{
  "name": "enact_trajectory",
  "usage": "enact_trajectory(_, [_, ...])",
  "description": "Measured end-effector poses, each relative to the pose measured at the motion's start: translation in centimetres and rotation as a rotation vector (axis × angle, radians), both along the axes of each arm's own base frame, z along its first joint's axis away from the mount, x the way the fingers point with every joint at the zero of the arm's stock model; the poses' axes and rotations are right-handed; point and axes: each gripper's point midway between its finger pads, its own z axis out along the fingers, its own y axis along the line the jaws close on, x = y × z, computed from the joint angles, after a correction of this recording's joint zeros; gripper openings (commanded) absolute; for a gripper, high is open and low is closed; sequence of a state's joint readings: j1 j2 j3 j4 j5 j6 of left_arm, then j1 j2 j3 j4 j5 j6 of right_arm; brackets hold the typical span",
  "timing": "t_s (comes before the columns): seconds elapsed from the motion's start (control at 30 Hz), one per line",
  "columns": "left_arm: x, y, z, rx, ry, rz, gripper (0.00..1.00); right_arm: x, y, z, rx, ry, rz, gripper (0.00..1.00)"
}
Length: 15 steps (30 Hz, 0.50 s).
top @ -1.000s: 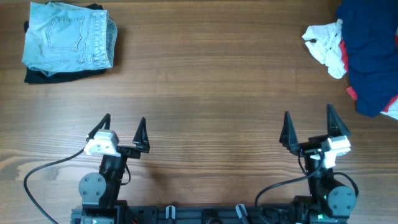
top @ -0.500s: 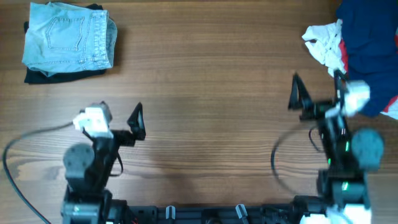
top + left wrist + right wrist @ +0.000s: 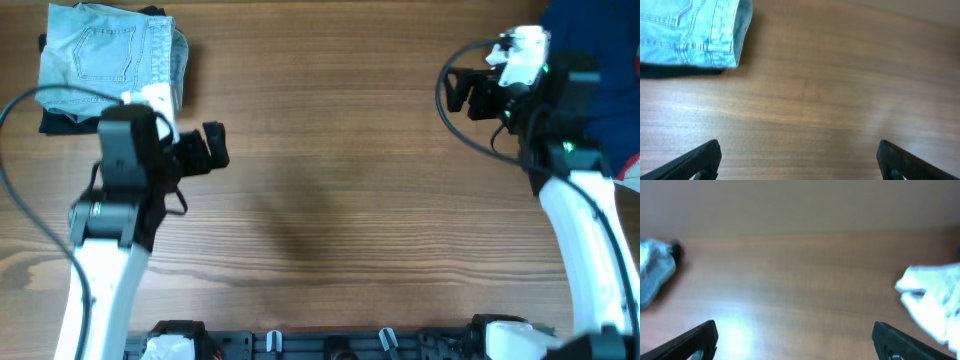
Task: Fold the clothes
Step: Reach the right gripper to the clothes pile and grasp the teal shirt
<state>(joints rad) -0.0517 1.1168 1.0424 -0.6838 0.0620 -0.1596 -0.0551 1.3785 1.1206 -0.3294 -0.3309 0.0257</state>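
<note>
1. The right claw (image 3: pixel 462 92) hangs released over the counter (image 3: pixel 330 210). In its own wrist view the jaws are spread wide with nothing between them.
2. The left claw (image 3: pixel 208 148) is just as slack and empty, jaws wide. It hovers near the closest corner of the folded jeans (image 3: pixel 110 60).
3. Those jeans lie in the far left corner on top of a dark garment (image 3: pixel 48 122), edges squared. I'd call that stack finished.
4. What remains sits in the far right corner: a blue garment (image 3: pixel 605 70) heaped at the counter's edge, with a white garment (image 3: pixel 930 300) crumpled on its left side. From above, the right arm hides most of the white one.
5. From the right wrist, the white garment lies to the claw's right and a little ahead, close by. The left claw is well apart from it, across the whole counter, so this pick looks like the right arm's.
6. Neither crumpled piece shows a clear long axis. My guess is the claw must swing right and pinch whatever edge is showing.
</note>
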Motion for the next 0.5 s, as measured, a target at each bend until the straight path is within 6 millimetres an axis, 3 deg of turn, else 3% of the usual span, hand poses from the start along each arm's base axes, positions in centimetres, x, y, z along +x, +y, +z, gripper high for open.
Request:
enact_trajectory(0.2, [1.8,-0.1,-4.4,0.006,0.153,-0.002,1.0,0.7,0.5,-4.3,-0.082,0.114,0.111,1.0])
enact_trajectory(0.37, [2.9,-0.2,-7.2,0.009,0.218,-0.002,1.0,2.3,0.5,-6.1,-0.074,0.121,0.113,1.0])
enact_trajectory(0.5, [3.4,-0.2,-9.2,0.012,0.268,-0.002,1.0,3.6,-2.8,-8.1,-0.044,0.193,-0.134,1.0])
